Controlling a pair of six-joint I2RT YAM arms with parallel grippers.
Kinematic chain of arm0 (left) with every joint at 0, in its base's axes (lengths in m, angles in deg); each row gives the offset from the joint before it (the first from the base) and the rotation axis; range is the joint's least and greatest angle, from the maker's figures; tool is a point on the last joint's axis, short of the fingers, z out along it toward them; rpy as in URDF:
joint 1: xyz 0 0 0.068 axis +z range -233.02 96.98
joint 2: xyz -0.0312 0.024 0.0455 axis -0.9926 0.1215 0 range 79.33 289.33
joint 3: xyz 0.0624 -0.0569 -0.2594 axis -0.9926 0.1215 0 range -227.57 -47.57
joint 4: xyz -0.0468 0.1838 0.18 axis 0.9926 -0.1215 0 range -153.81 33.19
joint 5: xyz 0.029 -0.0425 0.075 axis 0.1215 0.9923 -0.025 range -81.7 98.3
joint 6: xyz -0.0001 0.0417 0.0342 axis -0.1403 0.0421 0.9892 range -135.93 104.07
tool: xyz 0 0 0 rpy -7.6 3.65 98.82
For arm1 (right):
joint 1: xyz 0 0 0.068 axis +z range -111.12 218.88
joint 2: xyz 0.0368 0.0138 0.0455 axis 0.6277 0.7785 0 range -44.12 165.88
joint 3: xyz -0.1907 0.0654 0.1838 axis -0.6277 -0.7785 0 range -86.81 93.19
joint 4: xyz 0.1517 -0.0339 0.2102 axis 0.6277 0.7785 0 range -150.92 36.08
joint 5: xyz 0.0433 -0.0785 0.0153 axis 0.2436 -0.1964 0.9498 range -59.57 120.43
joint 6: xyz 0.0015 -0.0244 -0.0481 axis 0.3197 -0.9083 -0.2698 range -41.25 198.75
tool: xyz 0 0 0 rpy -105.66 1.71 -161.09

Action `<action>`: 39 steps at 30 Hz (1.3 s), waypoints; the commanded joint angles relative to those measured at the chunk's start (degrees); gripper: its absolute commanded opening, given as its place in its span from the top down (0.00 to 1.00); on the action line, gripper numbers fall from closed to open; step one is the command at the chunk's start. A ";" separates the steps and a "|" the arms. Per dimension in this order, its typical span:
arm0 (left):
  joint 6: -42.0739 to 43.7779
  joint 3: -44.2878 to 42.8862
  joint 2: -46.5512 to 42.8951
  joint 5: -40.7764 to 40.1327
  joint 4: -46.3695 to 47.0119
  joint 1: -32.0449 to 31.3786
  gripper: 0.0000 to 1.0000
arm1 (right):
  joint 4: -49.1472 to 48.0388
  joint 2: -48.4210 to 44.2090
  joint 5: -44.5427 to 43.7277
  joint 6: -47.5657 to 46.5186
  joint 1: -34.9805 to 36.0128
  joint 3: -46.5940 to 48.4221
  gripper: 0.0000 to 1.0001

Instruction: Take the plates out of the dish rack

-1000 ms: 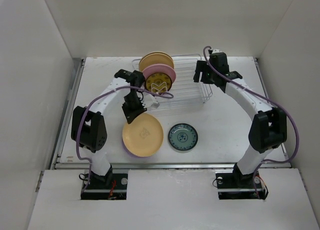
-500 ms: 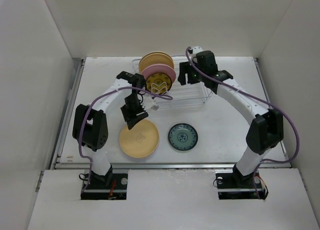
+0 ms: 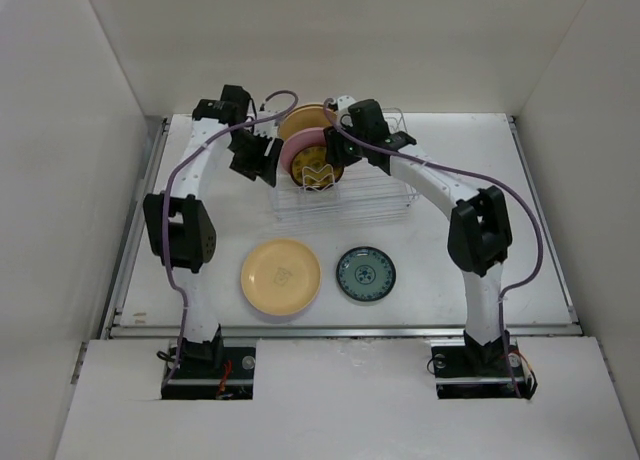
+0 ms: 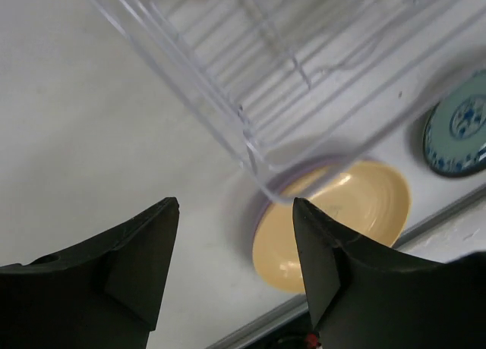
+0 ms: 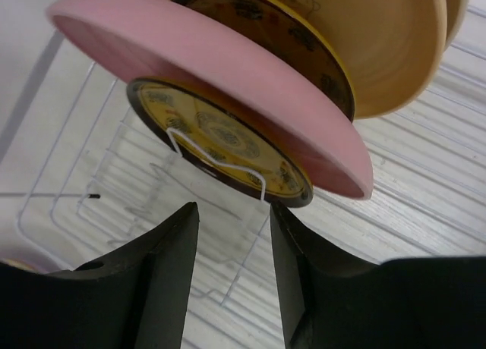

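Top external view: where do the plates sit?

— A cream plate, a pink plate and a patterned amber plate stand on edge, packed close, in the left part of the dish rack. On the desk in front of the rack, a yellow plate lies flat on a lavender plate. Only the lavender rim peeks out, in the left wrist view. A teal plate lies flat just to the right, not touching.

— And the right end effector?

— It sits at the racked plates. Its fingers stand apart just under the amber plate's lower edge, with only rack wire seen between them, so it grips nothing.

— The left one?

— The left end effector hangs by the rack's left end, jaws wide and empty.
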 commanded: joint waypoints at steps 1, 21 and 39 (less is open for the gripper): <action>-10.22 -5.97 6.69 0.71 1.95 -0.68 0.41 | -0.73 1.66 -3.14 -1.25 0.83 5.42 0.52; -14.27 -14.33 19.19 -2.73 6.61 -0.68 1.00 | -2.58 14.94 -8.60 -0.11 0.83 16.32 0.55; -29.82 -11.17 16.47 -1.49 10.82 -0.15 1.00 | -12.76 -4.83 -24.75 -9.94 7.07 -3.27 1.00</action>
